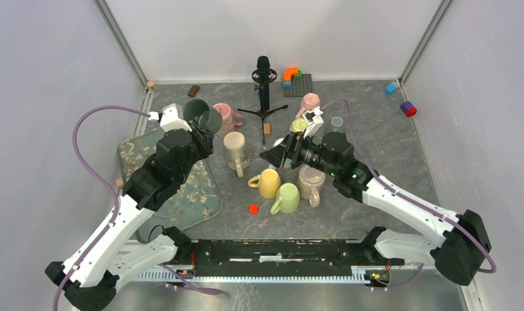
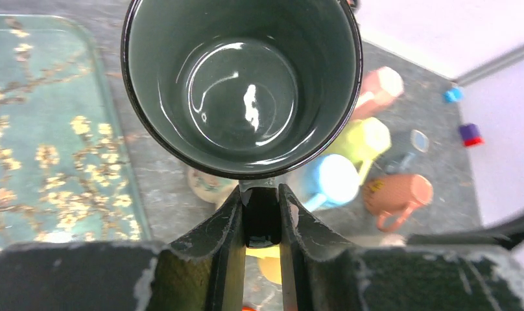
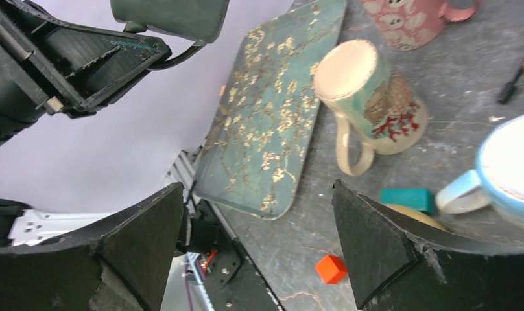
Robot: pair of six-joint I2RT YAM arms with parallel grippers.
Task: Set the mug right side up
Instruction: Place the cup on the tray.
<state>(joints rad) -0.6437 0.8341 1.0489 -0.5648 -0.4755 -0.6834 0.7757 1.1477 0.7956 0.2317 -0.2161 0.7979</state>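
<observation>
The dark green mug (image 2: pixel 243 84) is held in the air near the far end of the floral tray (image 1: pixel 198 194), its open mouth turned toward the left wrist camera. Its handle is clamped between the closed fingers of the left gripper (image 2: pixel 262 223). The right gripper (image 3: pixel 256 194) is seen with its fingers spread wide and nothing between them, above a cluster of mugs (image 1: pixel 269 183). The grey mottled table (image 1: pixel 376 142) is enclosed by plain white walls (image 1: pixel 272 32), with metal posts in the far corners.
</observation>
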